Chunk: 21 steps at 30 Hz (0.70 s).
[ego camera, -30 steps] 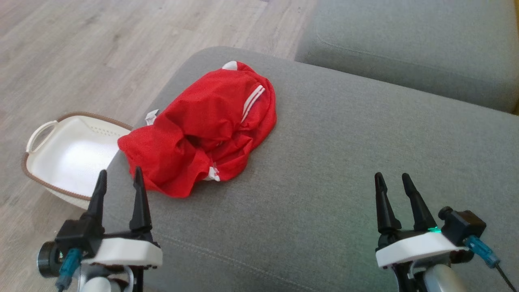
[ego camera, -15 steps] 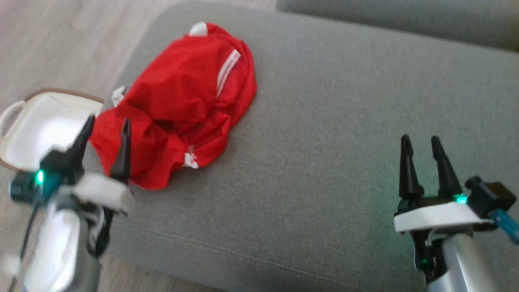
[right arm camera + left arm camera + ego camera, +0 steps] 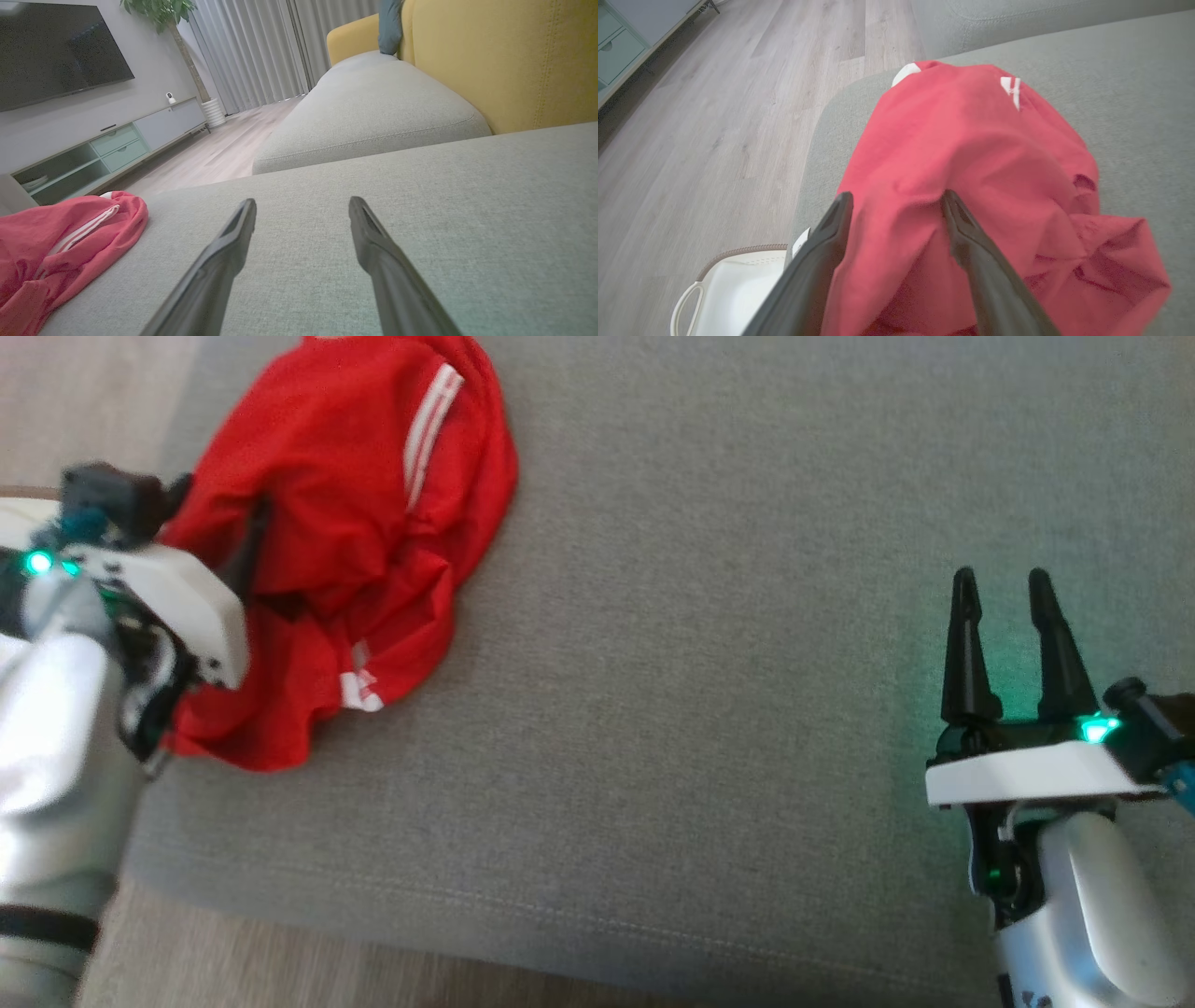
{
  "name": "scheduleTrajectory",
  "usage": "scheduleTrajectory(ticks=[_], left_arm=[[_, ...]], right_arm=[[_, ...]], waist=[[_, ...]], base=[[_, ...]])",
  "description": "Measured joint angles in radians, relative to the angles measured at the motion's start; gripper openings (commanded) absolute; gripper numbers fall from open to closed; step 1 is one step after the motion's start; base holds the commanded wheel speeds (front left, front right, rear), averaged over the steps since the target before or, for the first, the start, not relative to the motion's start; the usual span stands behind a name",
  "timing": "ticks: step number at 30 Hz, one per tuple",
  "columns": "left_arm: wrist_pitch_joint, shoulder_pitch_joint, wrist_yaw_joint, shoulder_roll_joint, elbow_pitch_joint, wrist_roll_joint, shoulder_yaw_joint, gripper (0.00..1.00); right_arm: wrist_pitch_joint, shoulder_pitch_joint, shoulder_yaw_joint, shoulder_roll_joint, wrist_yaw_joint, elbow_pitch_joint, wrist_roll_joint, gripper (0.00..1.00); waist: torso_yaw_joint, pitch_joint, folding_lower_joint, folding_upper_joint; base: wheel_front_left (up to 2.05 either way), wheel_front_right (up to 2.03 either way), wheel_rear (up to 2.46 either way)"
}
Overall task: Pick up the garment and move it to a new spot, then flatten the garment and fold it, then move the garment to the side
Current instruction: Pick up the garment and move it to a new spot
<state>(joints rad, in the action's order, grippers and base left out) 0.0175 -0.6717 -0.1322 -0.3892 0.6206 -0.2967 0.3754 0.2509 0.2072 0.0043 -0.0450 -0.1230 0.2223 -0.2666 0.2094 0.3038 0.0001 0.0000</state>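
Garment [image 3: 355, 523] crumpled on sofa [image 3: 700, 663]; left gripper [image 3: 897, 196] spread over it; right gripper [image 3: 1001, 579] spread, empty.

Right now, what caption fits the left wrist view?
Open left gripper at crumpled red garment on grey sofa, white basket beside.

the left gripper [image 3: 896, 196], jaws spread, hangs over the red garment [image 3: 971, 154] on the grey sofa [image 3: 1134, 93].
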Motion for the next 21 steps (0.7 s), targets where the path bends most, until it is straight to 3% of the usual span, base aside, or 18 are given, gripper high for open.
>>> scheduleTrajectory(ticks=[5, 13, 14, 15, 16, 21], left_arm=[[0.026, -0.114, 0.000, -0.070, 0.113, -0.111, 0.121, 1.00], [0.044, -0.179, 0.000, -0.096, 0.198, -0.256, 0.276, 1.00], [0.044, -0.187, 0.000, -0.100, 0.204, -0.270, 0.291, 0.90], [0.042, -0.196, 0.000, -0.100, 0.216, -0.285, 0.298, 0.09], [0.035, -0.204, 0.000, -0.101, 0.228, -0.296, 0.302, 0.00], [-0.026, -0.231, 0.000, -0.104, 0.271, -0.332, 0.330, 0.00]], right_arm=[[0.000, 0.015, -0.003, -0.001, 0.000, -0.021, 0.007, 1.00], [0.000, 0.021, -0.006, -0.001, 0.000, -0.038, 0.013, 1.00], [0.000, 0.026, -0.007, -0.001, 0.000, -0.038, 0.013, 1.00], [0.000, 0.032, -0.006, -0.001, 0.000, -0.038, 0.013, 1.00], [0.000, 0.036, -0.006, -0.001, 0.000, -0.039, 0.013, 1.00], [0.000, 0.038, -0.008, -0.001, 0.000, -0.036, 0.013, 1.00]], waist=[[-0.035, 0.054, 0.0000, 0.0000], [-0.064, 0.100, 0.0000, 0.0000], [-0.065, 0.104, 0.0001, 0.0000], [-0.067, 0.106, 0.0001, 0.0000], [-0.068, 0.107, 0.0001, 0.0000], [-0.065, 0.096, 0.0001, 0.0000]], base=[[0.00, 0.00, 0.00], [0.00, 0.00, 0.00], [0.00, 0.00, 0.00], [0.00, 0.00, 0.00], [0.00, 0.00, 0.00], [0.00, 0.00, 0.00]])
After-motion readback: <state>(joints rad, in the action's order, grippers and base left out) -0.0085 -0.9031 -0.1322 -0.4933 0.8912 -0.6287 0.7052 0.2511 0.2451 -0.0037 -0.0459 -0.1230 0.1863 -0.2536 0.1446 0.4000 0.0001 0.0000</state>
